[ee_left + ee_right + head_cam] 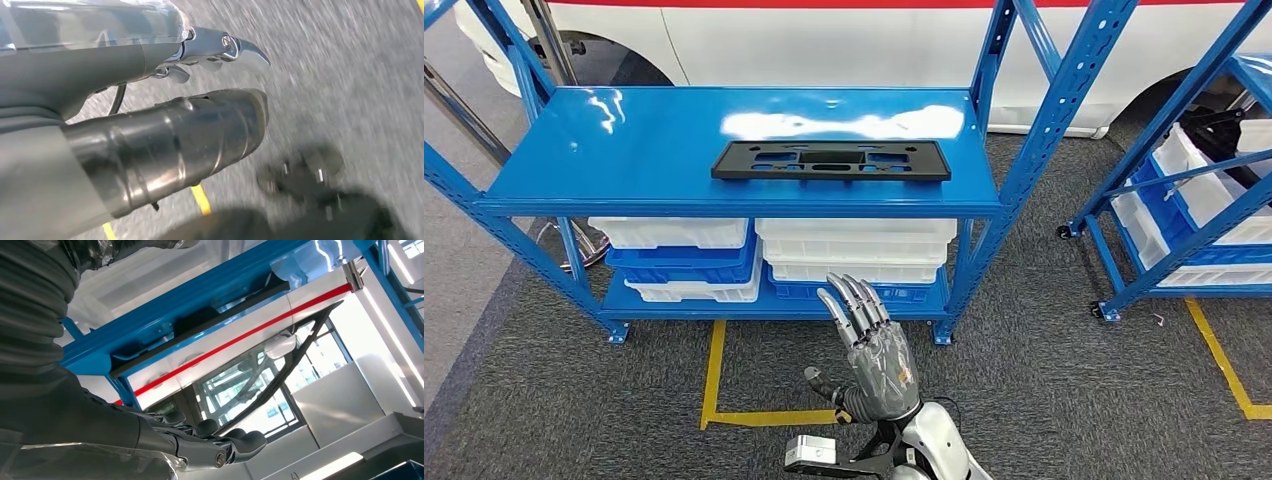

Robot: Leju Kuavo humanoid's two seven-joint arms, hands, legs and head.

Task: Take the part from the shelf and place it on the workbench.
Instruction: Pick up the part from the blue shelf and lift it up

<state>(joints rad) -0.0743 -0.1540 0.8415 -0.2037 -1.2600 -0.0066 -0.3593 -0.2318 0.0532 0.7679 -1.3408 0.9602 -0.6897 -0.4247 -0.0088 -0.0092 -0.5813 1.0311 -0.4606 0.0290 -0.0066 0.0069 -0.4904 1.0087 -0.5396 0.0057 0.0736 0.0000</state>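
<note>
Plainly the reach is only starting: the right hand (873, 352), empty with fingers extended, is raised below the blue shelf (574, 165) whose top holds the black part (831, 160), so it must next rise to it.

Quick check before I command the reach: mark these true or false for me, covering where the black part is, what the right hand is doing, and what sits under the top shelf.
1. The black part lies flat on the top level of the blue shelf. True.
2. The right hand already grips the part. False: it is raised in front of the shelf, fingers extended, holding nothing and apart from the part.
3. White and blue bins are stacked on the lower shelf level. True.
4. The part stands upright against a shelf post. False: it lies flat near the middle of the top level.
5. The left hand holds the part. False: it is over grey carpet and holds nothing.
</note>
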